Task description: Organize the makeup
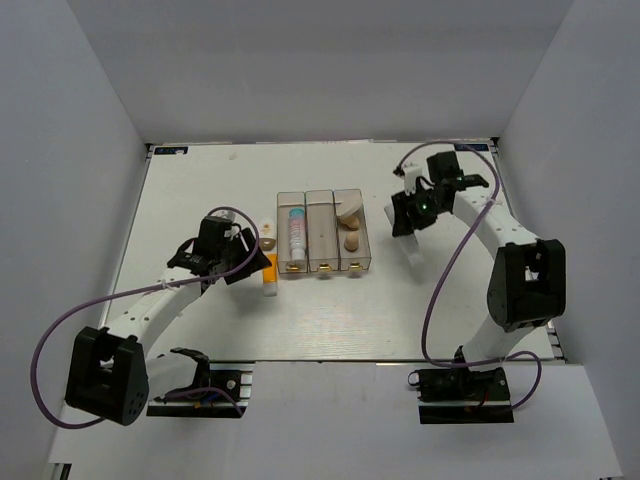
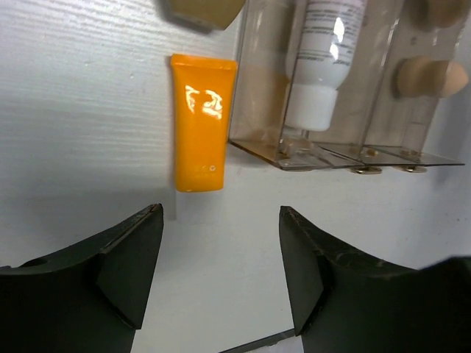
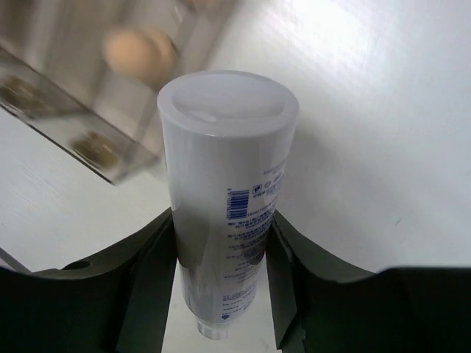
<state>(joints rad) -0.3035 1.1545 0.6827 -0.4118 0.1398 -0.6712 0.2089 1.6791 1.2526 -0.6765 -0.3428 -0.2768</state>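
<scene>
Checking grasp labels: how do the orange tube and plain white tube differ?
The orange tube lies flat on the table, ungripped, the open left gripper short of it; the plain white tube is clamped in the right gripper. The orange tube is glossy orange; the white tube carries small print. Both are outside the clear box.

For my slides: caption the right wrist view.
Right fingers grip a plain white tube, cap outward, beside the clear box holding a peach sponge.
</scene>
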